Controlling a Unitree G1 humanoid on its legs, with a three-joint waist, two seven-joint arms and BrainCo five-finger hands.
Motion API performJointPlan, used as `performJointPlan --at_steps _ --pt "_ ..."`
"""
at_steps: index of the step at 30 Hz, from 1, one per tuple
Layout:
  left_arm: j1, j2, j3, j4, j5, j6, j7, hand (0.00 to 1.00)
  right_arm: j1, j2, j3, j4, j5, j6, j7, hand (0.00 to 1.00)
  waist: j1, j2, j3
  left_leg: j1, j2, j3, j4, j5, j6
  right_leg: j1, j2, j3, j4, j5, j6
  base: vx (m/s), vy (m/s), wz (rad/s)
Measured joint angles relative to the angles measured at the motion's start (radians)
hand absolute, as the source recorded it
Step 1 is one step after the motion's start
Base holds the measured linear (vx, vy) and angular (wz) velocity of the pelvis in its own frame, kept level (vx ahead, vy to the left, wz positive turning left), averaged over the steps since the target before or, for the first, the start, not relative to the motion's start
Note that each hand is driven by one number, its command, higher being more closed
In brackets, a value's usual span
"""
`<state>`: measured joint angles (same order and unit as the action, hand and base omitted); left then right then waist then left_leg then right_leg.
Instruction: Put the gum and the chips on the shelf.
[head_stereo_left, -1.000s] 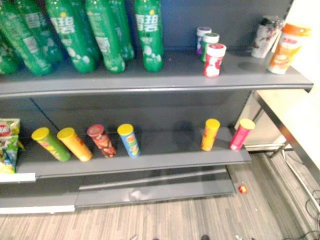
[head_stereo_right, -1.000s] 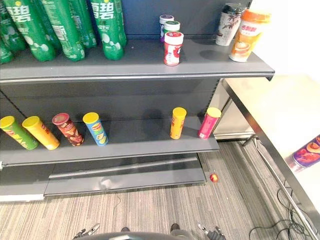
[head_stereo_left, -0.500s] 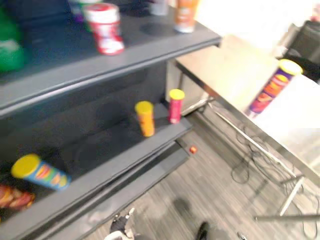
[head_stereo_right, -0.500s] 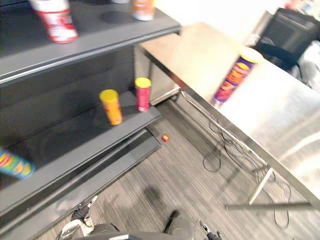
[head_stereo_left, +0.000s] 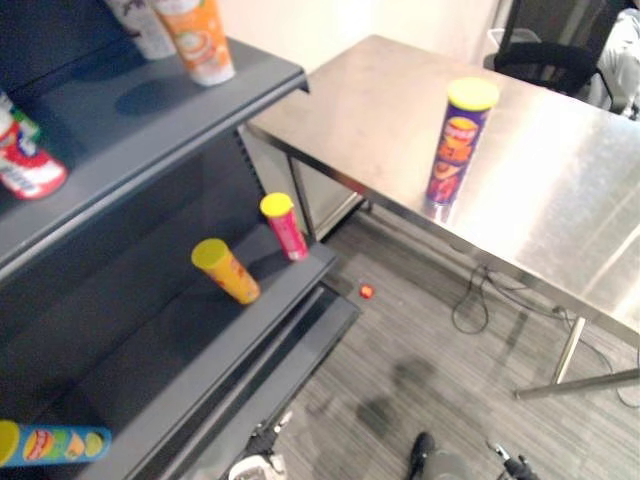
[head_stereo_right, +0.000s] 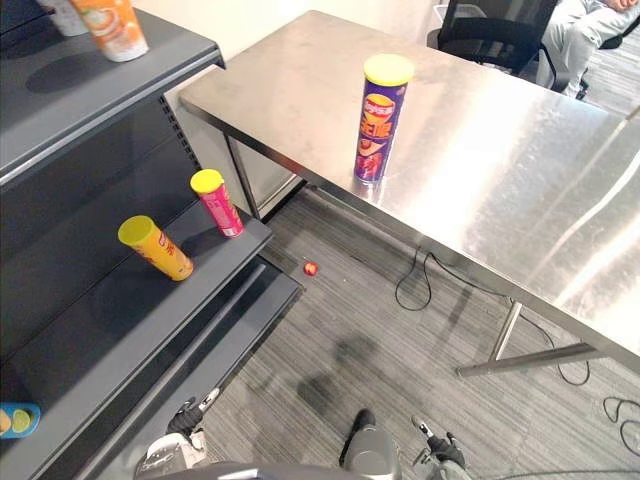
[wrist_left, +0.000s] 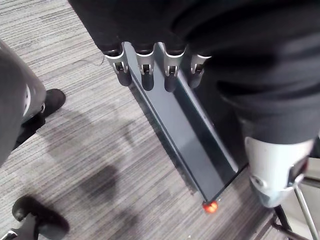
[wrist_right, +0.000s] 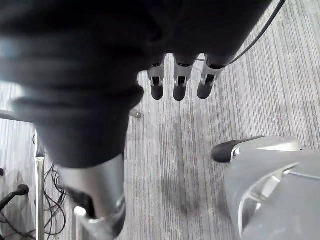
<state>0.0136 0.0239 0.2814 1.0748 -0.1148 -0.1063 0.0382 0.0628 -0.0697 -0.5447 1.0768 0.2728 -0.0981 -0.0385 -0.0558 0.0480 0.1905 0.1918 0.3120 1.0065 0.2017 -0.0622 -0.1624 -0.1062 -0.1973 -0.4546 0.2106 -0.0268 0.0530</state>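
the purple chips can (head_stereo_right: 380, 118) stands upright on the steel surface (head_stereo_right: 520, 180) at about 1 o'clock, well apart from the shelf (head_stereo_left: 170, 125) at 10 o'clock, where a red-and-white gum jar (head_stereo_left: 25, 168) sits on the upper board (a yellow can (head_stereo_left: 226, 271) and a pink can (head_stereo_left: 284, 226) sit on the lower one); the left robot hand (wrist_left: 147, 75) and the right robot hand (wrist_right: 180, 86) hang over the floor, fingers straight and spread, holding nothing

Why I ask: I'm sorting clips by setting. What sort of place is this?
Likely a mock shop in an office: dark retail shelving stocked with chip cans, a steel table holding a purple chips can, an office chair behind it.
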Motion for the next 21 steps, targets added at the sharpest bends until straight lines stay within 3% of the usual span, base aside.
performJointPlan --at_steps 3,5,7,9,10,11,12,13,14,15,19,20,21 --pt "-0.003 -0.009 -0.004 0.000 0.002 0.000 -0.002 0.00 0.001 0.000 -0.014 0.004 0.000 0.000 -0.001 0.00 -0.005 0.006 0.013 0.003 -0.006 0.006 -0.002 0.018 -0.005 -0.015 0.002 0.022 0.002 -0.008 -0.008 -0.05 -0.006 -0.23" --pt "-0.005 -0.008 -0.001 0.001 0.002 0.000 -0.002 0.00 0.000 0.003 -0.032 0.023 0.001 0.000 -0.001 0.00 -0.021 -0.002 0.024 -0.001 0.007 0.007 0.050 0.018 -0.005 -0.017 -0.003 0.026 0.026 -0.046 0.001 -0.04 -0.039 -0.09" --pt "-0.006 -0.006 0.001 0.002 0.002 0.002 -0.002 0.00 0.008 0.003 -0.039 0.047 0.001 -0.001 -0.004 0.00 -0.022 -0.009 0.035 -0.015 0.080 0.002 0.217 0.018 -0.004 -0.018 -0.007 0.050 0.076 -0.106 0.002 -0.03 -0.108 -0.34" --pt "-0.002 -0.010 0.005 0.002 0.002 0.003 -0.001 0.00 0.011 0.000 -0.051 0.048 0.002 -0.001 -0.005 0.00 -0.022 0.006 0.045 -0.018 0.149 -0.012 0.335 0.033 0.018 -0.012 0.013 0.073 0.100 -0.128 -0.010 -0.01 -0.107 -0.49" --pt "0.005 -0.016 0.031 0.002 0.002 0.006 -0.001 0.00 0.012 0.001 -0.070 0.047 0.002 -0.001 -0.006 0.00 -0.022 0.011 0.048 -0.035 0.180 -0.072 0.408 0.073 0.076 -0.007 0.027 0.100 0.112 -0.142 -0.019 0.00 -0.130 -0.76" --pt "0.010 -0.026 0.058 0.002 0.000 0.006 0.001 0.00 0.015 0.000 -0.076 0.039 0.004 -0.001 -0.009 0.00 -0.014 -0.003 0.055 -0.089 0.187 -0.209 0.488 0.128 0.153 -0.002 0.033 0.145 0.106 -0.149 -0.028 0.01 -0.112 -0.82" --pt "0.014 -0.031 0.063 0.001 -0.001 0.006 -0.001 0.00 0.014 0.000 -0.074 0.034 0.005 -0.004 -0.010 0.00 -0.014 0.000 0.053 -0.121 0.173 -0.285 0.516 0.099 0.140 -0.003 0.037 0.165 0.103 -0.152 -0.033 0.03 -0.068 -0.87" --pt "0.012 -0.031 0.069 0.001 -0.001 0.005 0.000 0.00 0.002 -0.008 -0.076 0.032 0.005 -0.008 -0.015 0.00 -0.013 0.006 0.052 -0.187 0.110 -0.437 0.532 -0.010 0.110 -0.006 0.038 0.203 0.096 -0.160 -0.042 0.05 -0.010 -0.92" --pt "0.019 -0.031 0.066 0.001 -0.002 0.004 0.001 0.00 -0.004 -0.016 -0.074 0.038 0.006 -0.010 -0.021 0.00 -0.006 0.006 0.052 -0.223 0.036 -0.540 0.499 -0.068 0.080 0.000 0.042 0.245 0.082 -0.156 -0.044 0.06 -0.001 -0.96" --pt "0.024 -0.031 0.063 0.002 -0.002 0.004 0.001 0.00 -0.002 -0.018 -0.074 0.039 0.006 -0.012 -0.021 0.00 0.004 0.006 0.052 -0.227 0.009 -0.565 0.462 -0.083 0.072 0.009 0.045 0.263 0.073 -0.153 -0.043 0.08 0.025 -1.03" --pt "0.031 -0.033 0.058 0.000 -0.040 -0.011 0.001 0.00 -0.004 -0.018 -0.073 0.037 0.004 -0.013 -0.017 0.00 0.034 0.009 0.049 -0.247 -0.087 -0.705 0.128 -0.088 0.062 0.025 0.067 0.360 0.057 -0.149 -0.027 0.10 0.134 -0.81" --pt "0.032 -0.034 0.058 0.002 -0.040 -0.015 0.000 0.00 -0.004 -0.022 -0.070 0.036 0.003 -0.014 -0.015 0.00 0.033 0.013 0.047 -0.252 -0.112 -0.748 0.044 -0.067 0.057 0.025 0.070 0.380 0.055 -0.148 -0.011 0.16 0.284 -0.80" --pt "0.040 -0.043 0.061 0.013 -0.041 -0.016 0.000 0.00 0.003 -0.037 -0.065 0.037 0.002 -0.014 -0.014 0.00 0.035 0.039 0.031 -0.260 -0.130 -0.800 -0.050 0.022 0.041 0.022 0.088 0.410 0.055 -0.145 0.026 0.18 0.289 -0.67"
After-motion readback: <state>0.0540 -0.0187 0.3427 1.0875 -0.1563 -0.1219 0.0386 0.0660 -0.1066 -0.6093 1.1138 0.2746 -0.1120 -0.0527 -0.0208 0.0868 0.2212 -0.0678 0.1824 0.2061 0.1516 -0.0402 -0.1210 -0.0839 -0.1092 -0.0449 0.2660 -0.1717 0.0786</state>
